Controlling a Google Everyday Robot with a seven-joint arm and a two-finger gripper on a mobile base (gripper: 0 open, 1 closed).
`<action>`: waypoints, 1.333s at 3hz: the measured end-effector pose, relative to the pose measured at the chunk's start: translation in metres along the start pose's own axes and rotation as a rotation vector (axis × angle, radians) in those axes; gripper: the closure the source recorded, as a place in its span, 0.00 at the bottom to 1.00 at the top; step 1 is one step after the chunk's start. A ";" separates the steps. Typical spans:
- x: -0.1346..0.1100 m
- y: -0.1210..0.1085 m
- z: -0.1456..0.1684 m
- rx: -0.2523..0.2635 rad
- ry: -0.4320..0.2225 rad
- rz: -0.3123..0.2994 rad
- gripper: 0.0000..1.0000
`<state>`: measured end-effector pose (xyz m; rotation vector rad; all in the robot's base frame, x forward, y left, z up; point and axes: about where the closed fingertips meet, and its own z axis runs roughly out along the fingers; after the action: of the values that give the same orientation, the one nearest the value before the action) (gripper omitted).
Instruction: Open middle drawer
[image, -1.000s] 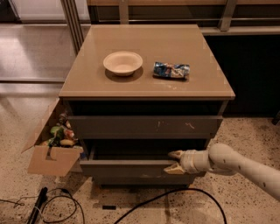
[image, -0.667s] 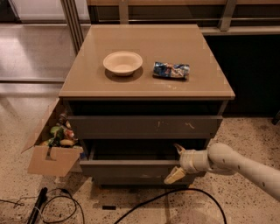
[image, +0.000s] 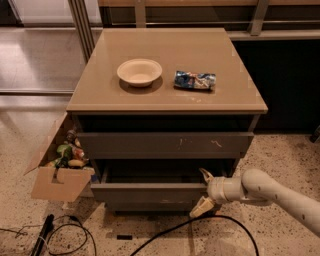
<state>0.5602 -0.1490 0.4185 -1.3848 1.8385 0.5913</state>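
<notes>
The middle drawer (image: 150, 192) is a wide, dark grey-brown front without a handle, and it stands pulled out a little from the cabinet (image: 167, 92), showing a dark gap behind its top edge. My gripper (image: 202, 191) comes in from the lower right on a pale arm (image: 270, 192) and sits at the right end of that front. Its fingers are spread wide, one fingertip (image: 205, 174) above the front's top edge and the other below its bottom edge. The front above it (image: 165, 145) bears pale scratch marks and is closed.
A cream bowl (image: 139, 71) and a blue drink can (image: 194, 80) lie on the cabinet top. An open cardboard box (image: 60, 172) of items stands against the cabinet's left side. Black cables (image: 165, 232) run across the speckled floor in front.
The gripper's fingers were already wide apart at the drawer front's right end and have spread slightly further apart, vertically. The drawer and arm stay almost where they were.
</notes>
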 end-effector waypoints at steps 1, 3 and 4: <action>-0.002 0.003 -0.003 -0.009 -0.006 -0.003 0.19; 0.001 0.017 -0.017 -0.014 -0.004 -0.006 0.65; -0.002 0.016 -0.019 -0.014 -0.004 -0.006 0.88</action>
<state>0.5399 -0.1566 0.4303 -1.3968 1.8294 0.6047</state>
